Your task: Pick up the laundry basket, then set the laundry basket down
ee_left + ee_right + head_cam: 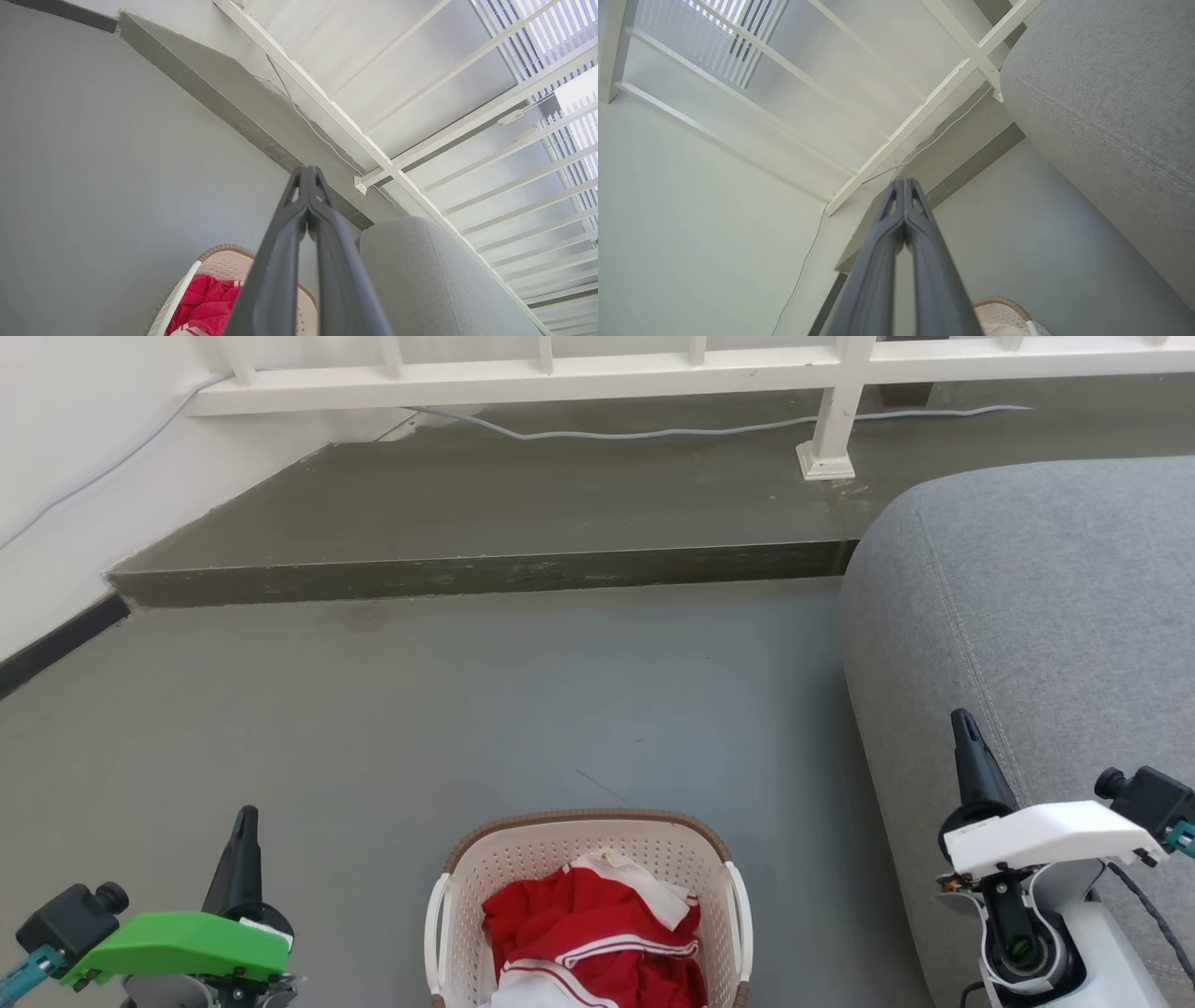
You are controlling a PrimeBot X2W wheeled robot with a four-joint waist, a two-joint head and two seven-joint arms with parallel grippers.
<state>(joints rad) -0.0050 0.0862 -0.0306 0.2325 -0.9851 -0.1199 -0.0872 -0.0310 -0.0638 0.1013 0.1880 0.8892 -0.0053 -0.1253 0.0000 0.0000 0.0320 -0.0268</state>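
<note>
Grey sofa (1036, 616), white railing (560, 373), cable (653, 431)

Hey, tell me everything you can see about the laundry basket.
The laundry basket is cream-white perforated plastic, rounded-rectangular, with a brown woven-look rim and white side handles. It stands upright on the grey floor near the grey sofa, holding crumpled red-and-white clothes. Its near end is cut off by the frame. The left hand and right hand are apart from it.

Head view downward, wrist views upward (shared railing (523, 378))
</note>
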